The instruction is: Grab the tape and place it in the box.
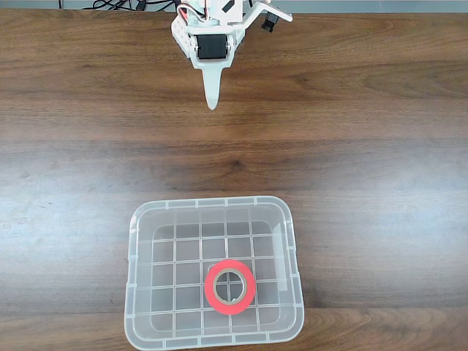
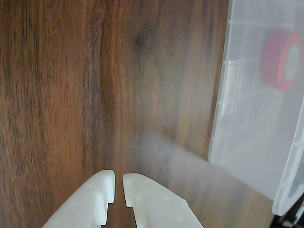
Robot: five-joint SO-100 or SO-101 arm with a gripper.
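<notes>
The red tape (image 1: 214, 294) lies flat on the grid bottom of the clear box (image 1: 212, 202), toward its near right part in the fixed view. Through the box wall (image 2: 225, 118) in the wrist view the tape (image 2: 271, 59) shows as a blurred red roll at the upper right. My white gripper (image 1: 212, 104) hangs at the far edge of the table, well away from the box and pointing toward it. The wrist view has its two fingers (image 2: 118, 176) almost touching over bare wood, with nothing between them.
The dark wooden table (image 1: 365, 146) spreads wide between the arm and the box. Black cables (image 1: 121, 6) run along the far edge behind the arm's base. The box stands close to the table's near edge.
</notes>
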